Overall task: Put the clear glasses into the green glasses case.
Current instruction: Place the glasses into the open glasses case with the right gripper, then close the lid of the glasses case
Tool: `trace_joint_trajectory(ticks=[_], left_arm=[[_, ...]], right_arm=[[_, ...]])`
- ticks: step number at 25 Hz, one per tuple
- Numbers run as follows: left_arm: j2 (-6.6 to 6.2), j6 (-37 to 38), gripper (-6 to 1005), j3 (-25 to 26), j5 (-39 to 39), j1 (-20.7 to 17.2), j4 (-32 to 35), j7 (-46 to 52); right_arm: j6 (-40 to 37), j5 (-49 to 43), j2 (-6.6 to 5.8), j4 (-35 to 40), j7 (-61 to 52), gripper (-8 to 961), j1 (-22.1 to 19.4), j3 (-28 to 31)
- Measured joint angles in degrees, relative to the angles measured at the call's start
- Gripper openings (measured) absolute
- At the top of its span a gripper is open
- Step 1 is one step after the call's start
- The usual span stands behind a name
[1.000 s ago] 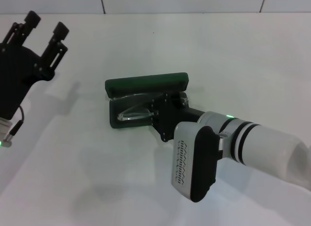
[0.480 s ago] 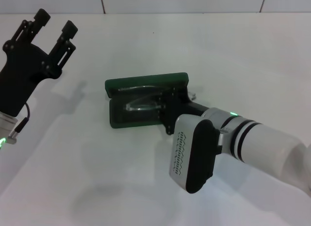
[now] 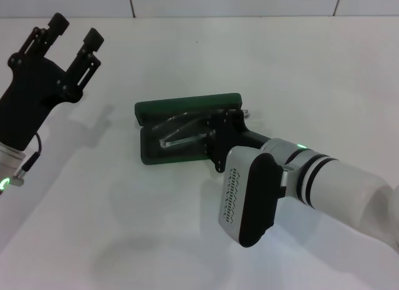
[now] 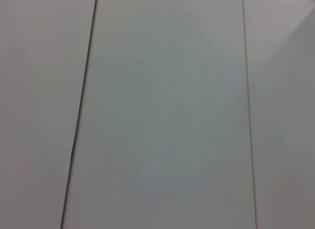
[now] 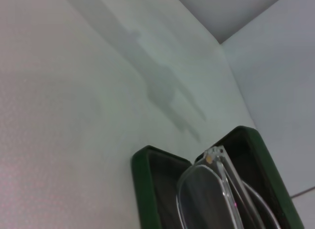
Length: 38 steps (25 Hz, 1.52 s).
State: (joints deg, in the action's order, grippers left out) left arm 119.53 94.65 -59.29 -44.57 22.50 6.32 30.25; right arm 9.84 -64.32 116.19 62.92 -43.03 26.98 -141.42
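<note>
The green glasses case (image 3: 186,106) lies open in the middle of the white table, its lid standing up along the far side. The clear glasses (image 3: 179,139) sit tilted in the dark tray, one end raised. My right gripper (image 3: 213,135) reaches into the case's right end and is shut on the clear glasses. In the right wrist view the clear glasses (image 5: 203,197) hang close over the open green glasses case (image 5: 141,189). My left gripper (image 3: 76,29) is raised at the far left, open and holding nothing.
The white table (image 3: 124,227) spreads out around the case. A white wall with dark seams (image 4: 81,111) fills the left wrist view. The right arm's white forearm (image 3: 349,190) crosses the lower right of the head view.
The right gripper has shifted toward the lid, and the clear glasses moved and tilted with it. The left gripper drifted slightly up and to the right.
</note>
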Motion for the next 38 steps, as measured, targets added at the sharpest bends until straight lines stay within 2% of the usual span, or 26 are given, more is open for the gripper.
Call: trace_joint_trajectory(ticks=[6, 11, 16, 22, 31, 38], left_arm=[[0.0, 0.0, 648, -0.03, -0.16, 0.0, 0.0, 0.28], [-0.06, 0.02, 648, -0.04, -0.17, 0.0, 0.0, 1.02], [-0.12, 0.05, 648, -0.04, -0.17, -0.02, 0.0, 1.04], [-0.38, 0.08, 649, -0.01, -0.16, -0.15, 0.0, 1.04], [-0.52, 0.09, 648, -0.03, -0.16, -0.61, 0.13, 1.04], [-0.87, 0.22, 649, 0.18, -0.04, -1.37, 0.18, 1.04]], right_arm=[[-0.98, 0.48, 0.0, 0.26, 0.1, 239, 0.01, 0.1], [-0.66, 1.35, 0.0, 0.68, 0.38, 348, 0.03, 0.17], [-0.62, 1.16, 0.0, 1.56, 0.42, 523, -0.4, 0.14], [-0.88, 1.4, -0.19, 3.23, 1.38, 595, -0.72, -0.01], [-2.56, 1.48, -0.55, 6.4, 7.06, 590, -3.92, 0.11], [-12.86, 1.79, -1.14, 8.7, 8.22, 586, -6.65, 3.28]])
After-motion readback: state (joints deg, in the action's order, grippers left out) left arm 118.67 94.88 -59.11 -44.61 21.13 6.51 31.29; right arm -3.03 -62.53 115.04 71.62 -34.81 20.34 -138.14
